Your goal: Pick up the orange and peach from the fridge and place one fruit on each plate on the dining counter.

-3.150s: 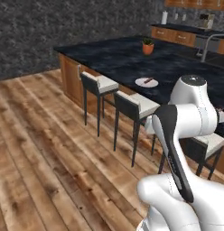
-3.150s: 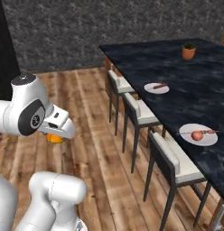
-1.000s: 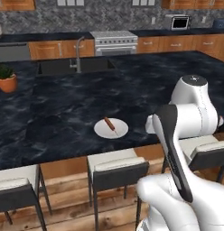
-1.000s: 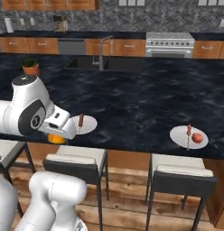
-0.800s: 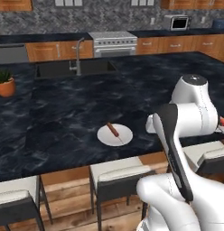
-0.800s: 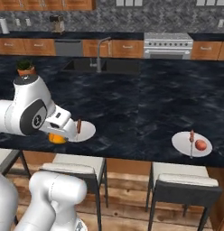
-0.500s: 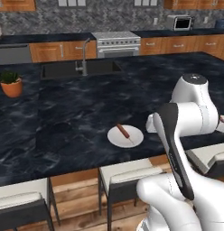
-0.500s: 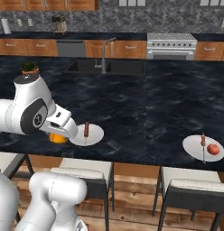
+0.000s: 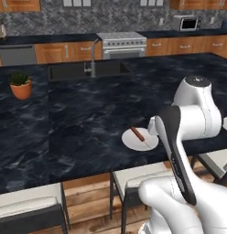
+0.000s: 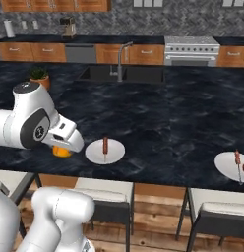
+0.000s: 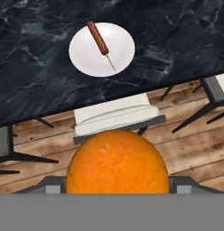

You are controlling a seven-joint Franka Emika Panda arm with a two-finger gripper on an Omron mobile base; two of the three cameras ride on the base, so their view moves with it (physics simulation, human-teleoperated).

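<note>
holding the orange (image 11: 117,161) clamped in the gripper (image 10: 62,149) short of the bench (image 10: 158,123), we judged it light, firm, rollable, best squeezed across its widest girth.

Arm (image 9: 188,123): glossy white moulded shells, rounded and bulbous at each joint. A grey cap sits on the top joint housing. A black band runs lengthwise down the link in the left base view. In the right base view, a dark round disc with a small pale mark sits on the joint's side, beside a white angular wrist block (image 10: 65,134).
</note>
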